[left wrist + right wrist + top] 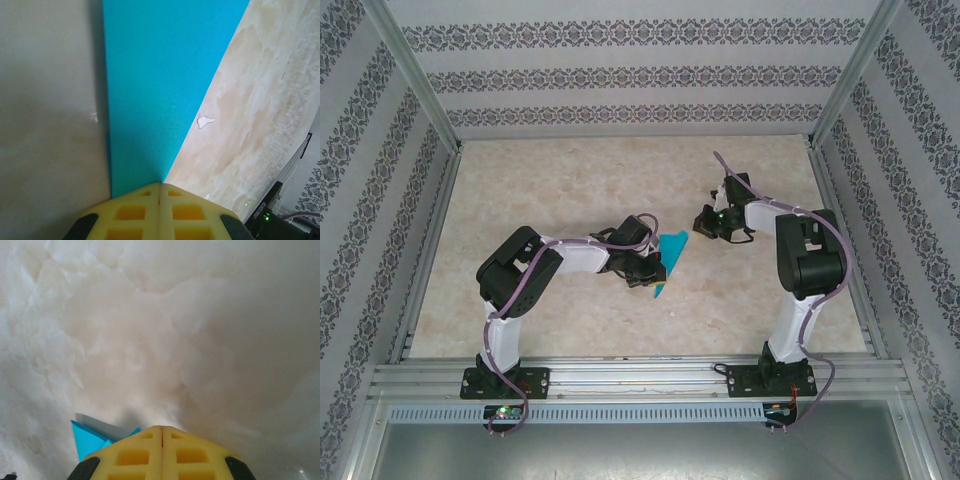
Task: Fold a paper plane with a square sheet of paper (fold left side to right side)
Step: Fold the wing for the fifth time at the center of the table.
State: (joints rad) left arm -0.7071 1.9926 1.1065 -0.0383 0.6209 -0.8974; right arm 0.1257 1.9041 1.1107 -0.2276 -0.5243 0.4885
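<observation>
Closest to the lens above the pale table (570,180), the left end effector (160,186) and the right end effector (162,429) were both closed, the left at the narrow end of the paper plane (155,90) lying there, probably light, limp, best pinched at an edge.

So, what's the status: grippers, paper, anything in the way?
Left gripper shut, tips at the blue paper, grip unclear. Right gripper shut, just beside it. Paper folded to a point. Nothing blocking.
</observation>
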